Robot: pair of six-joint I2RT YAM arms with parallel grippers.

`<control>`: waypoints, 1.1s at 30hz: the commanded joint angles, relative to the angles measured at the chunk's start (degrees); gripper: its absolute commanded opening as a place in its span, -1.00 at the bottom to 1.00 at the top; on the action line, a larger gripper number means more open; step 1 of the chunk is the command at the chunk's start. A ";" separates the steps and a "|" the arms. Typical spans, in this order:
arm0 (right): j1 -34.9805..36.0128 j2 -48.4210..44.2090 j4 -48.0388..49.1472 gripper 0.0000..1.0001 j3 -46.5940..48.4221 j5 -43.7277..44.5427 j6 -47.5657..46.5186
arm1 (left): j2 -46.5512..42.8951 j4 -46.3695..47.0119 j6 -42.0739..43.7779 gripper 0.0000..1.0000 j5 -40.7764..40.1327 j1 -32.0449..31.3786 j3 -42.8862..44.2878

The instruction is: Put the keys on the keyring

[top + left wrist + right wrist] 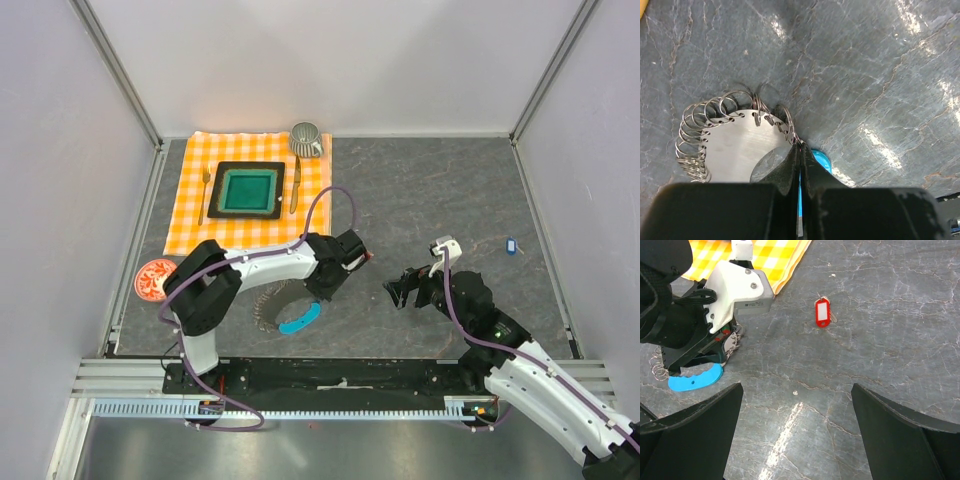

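Left hand [799, 148]: fingers pressed together, tips pinching the rim of the keyring [730, 146]; a sliver of light blue shows in the slit between them. Arm reaches in from its base to mid-counter.

Right hand [796, 390]: fingers spread wide, holding nothing, bare grey stone between them. Top view puts it low over the counter, right of the left hand and apart from it.

Counter [430, 190]: dark grey, marble-veined, pale walls on three sides.

Orange checked cloth [190, 220]: far left of counter. Carries a black square tray with a green plate [248, 190] in it. Fork [205, 195] lies left of the tray, knife [296, 185] right of it. Ribbed grey cup [306, 138] at the cloth's far right corner.

Keyring: lies flat on the counter under the left hand, near the front edge. Left wrist view shows a metal disc with many small wire rings threaded round its edge. Light-blue strip [695, 381], notched, curves along one side just beside the fingertips.

Red-patterned saucer [155, 280]: on the counter's left edge, beside the left arm.

Red key [823, 313]: flat on bare counter, between the two hands, touching neither, off the ring.

Blue key [510, 244]: far right, well apart from everything, also off the ring.
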 commanded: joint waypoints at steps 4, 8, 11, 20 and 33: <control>0.10 0.35 1.09 0.96 2.28 0.37 -0.50 | -3.68 5.49 3.32 -0.97 1.44 4.26 -3.65; 0.01 0.27 1.17 0.96 2.19 0.63 -0.41 | -5.54 7.87 0.52 -0.96 1.18 10.23 -6.38; 0.10 0.44 1.17 0.96 2.19 0.55 -0.41 | -6.85 8.57 -0.98 -0.96 1.52 12.08 -8.14; 0.10 0.62 1.35 0.96 2.10 0.29 -0.32 | -9.94 18.06 4.10 -0.96 21.72 10.34 -12.80; 0.01 1.67 1.44 0.96 2.28 0.11 -0.41 | -7.74 17.45 3.59 -0.96 12.08 9.54 -13.42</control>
